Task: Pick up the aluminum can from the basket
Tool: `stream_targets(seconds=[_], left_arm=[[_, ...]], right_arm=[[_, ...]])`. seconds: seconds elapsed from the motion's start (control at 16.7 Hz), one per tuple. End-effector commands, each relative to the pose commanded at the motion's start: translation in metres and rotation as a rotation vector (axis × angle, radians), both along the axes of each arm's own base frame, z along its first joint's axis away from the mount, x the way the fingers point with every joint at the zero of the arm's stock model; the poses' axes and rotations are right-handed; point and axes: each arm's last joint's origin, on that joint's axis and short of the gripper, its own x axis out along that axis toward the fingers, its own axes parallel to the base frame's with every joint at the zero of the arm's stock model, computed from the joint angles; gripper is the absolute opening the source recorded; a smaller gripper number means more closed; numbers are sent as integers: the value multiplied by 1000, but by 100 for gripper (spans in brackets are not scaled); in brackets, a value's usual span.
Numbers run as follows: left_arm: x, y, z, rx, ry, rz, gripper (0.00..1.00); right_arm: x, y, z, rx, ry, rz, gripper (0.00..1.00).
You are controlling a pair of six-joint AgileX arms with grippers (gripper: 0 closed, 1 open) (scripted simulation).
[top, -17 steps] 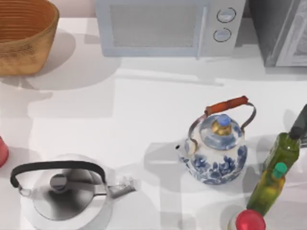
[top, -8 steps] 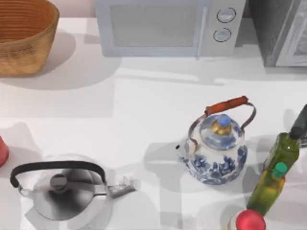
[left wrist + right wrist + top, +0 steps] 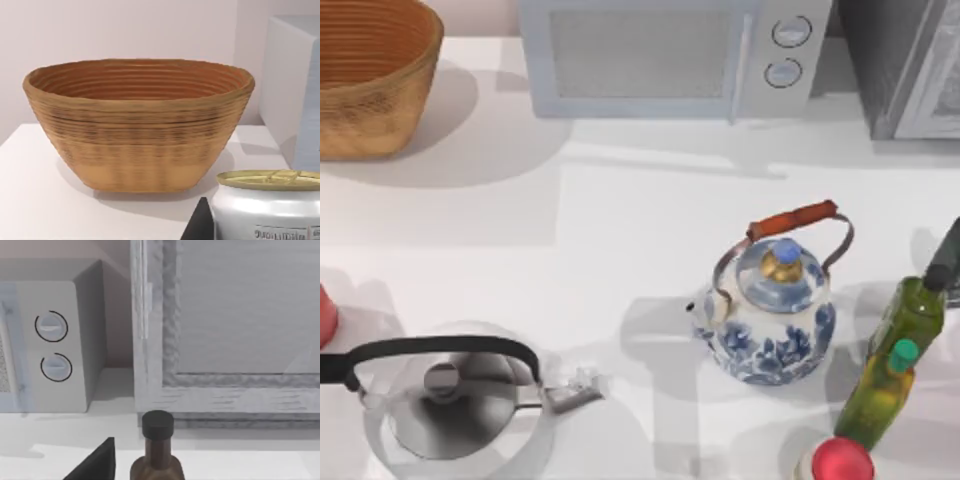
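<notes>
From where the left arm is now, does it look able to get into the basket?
Probably yes. The left wrist view faces the basket across bare white table, mouth open upward, nothing between them. The aluminum can sits close beside the camera, off that line. The basket's floor is hidden, so what's inside is unconfirmed.

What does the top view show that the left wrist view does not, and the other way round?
Top view: the steel kettle, the blue-and-white kettle and a green oil bottle. Left wrist view: the aluminum can with its tan top, close to the camera and outside the basket. Both: the basket.
</notes>
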Motion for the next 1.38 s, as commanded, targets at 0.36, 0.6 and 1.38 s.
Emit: stream_targets(seconds=[0.36,0.6,1.38], left_arm=[[1,0,1,1,18,-6,0],[10,-3,22,1,28,-94,0],[172,-47,94,15,-35,-829,0]], right_arm=[[0,0,0,0,0,0,100],[0,0,0,0,0,0,100],[0,0,0,0,0,0,100]])
